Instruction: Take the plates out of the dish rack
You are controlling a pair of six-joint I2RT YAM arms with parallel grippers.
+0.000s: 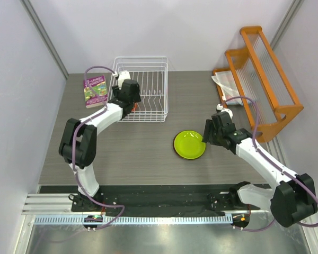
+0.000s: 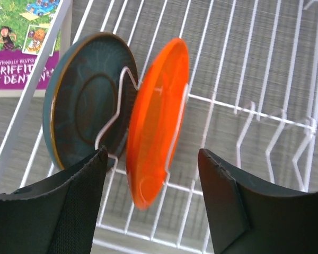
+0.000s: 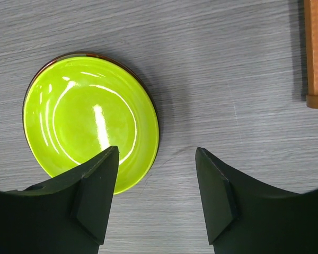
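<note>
Grey tabletop (image 1: 148,159) carries one white rack (image 1: 140,59) with two plates upright in it, teal (image 2: 85,100) and orange (image 2: 156,116); one green plate (image 1: 189,144) lies flat outside. My left fingers (image 2: 69,211) gape facing the orange, right fingers (image 3: 90,201) gape over the green.

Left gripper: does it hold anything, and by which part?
Nothing. The left gripper is open around the orange plate in the rack, not touching it.
</note>
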